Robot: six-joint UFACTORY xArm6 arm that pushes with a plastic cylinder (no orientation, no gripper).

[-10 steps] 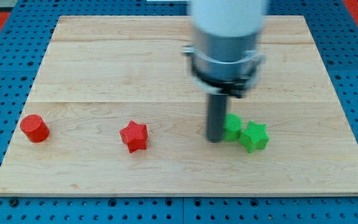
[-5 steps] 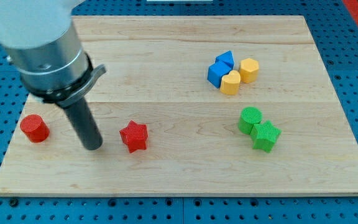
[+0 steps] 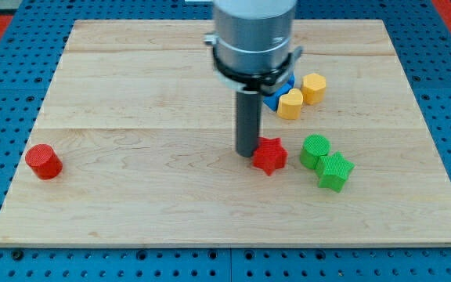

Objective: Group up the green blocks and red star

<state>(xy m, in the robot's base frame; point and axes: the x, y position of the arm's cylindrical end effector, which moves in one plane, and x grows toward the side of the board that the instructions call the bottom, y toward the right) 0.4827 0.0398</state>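
Wooden board (image 3: 131, 94) carries all blocks. My tip (image 3: 247, 151) has no jaws and holds nothing; it touches the left side of the red star (image 3: 270, 155). Green cylinder (image 3: 315, 149) and green star (image 3: 335, 171) touch each other, just right of the red star. Red cylinder (image 3: 43, 161) sits far left. Risk: an off-centre push could spin the star aside, or overshoot could scatter the green pair.

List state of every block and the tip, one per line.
my tip: on the board, against the red star's left side
red star: flat, just left of the green pair, small gap
green cylinder: upright, touching green star
green star: flat, lower right of green cylinder
red cylinder: upright, alone at the view's left
yellow blocks: clustered with blue blocks, which are partly hidden by arm
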